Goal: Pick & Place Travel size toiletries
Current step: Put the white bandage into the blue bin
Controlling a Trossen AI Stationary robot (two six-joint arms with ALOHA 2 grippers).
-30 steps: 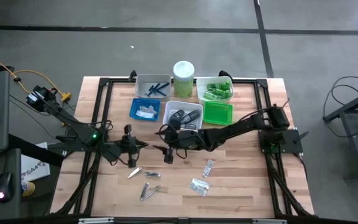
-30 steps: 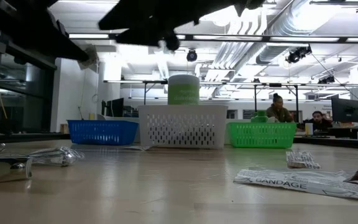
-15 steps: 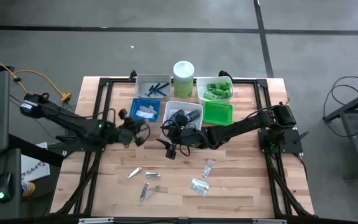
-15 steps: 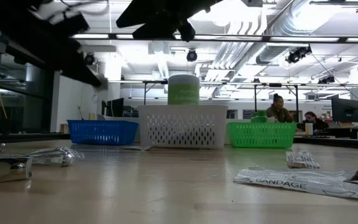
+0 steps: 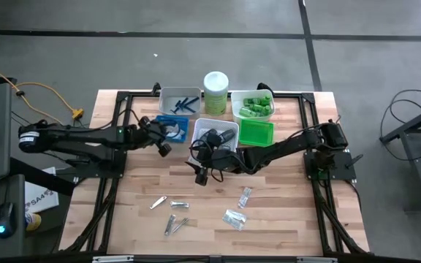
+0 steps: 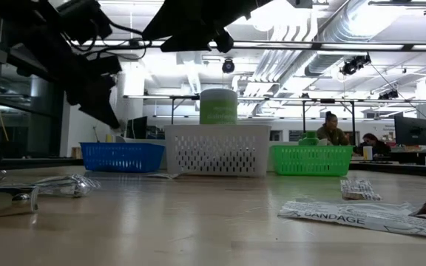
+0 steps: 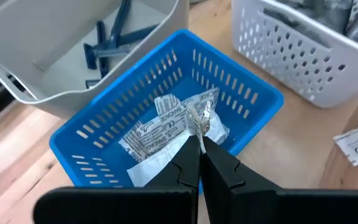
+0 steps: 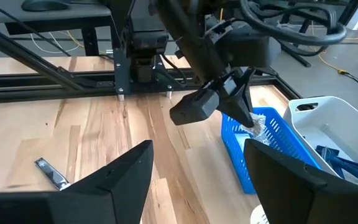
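Note:
My left gripper (image 7: 199,148) is shut on a crumpled clear packet (image 7: 202,115) over the blue tray (image 5: 174,121), which holds white printed packets (image 7: 151,134). The right wrist view shows that gripper (image 8: 246,117) above the blue tray's (image 8: 267,149) rim. My right gripper (image 5: 202,175) hangs open above the table by the near left corner of the white tray (image 5: 226,125) of dark grey cases, with nothing between its fingers (image 8: 129,171). Silver clippers (image 5: 159,202) and two packets (image 5: 234,218) lie flat on the near table. My left gripper pinches one end of the crumpled packet (image 7: 197,129) between its two fingertips. The fingers slant down toward the table's far side. The packet juts out past the tips above the packets in the blue tray; whether it touches them I cannot tell.
At the far edge stand a grey tray (image 5: 168,97) with blue razors, a pale-green canister (image 5: 215,89) and a white tray (image 5: 253,106) of green tubes. A green tray (image 5: 256,134) sits right of the white one. People sit in the room behind (image 6: 333,129).
My left gripper has swung from the near middle of the table toward the far edge, staying shut on the packet, and now stands over the blue tray. The packet has travelled with it, clear of the table.

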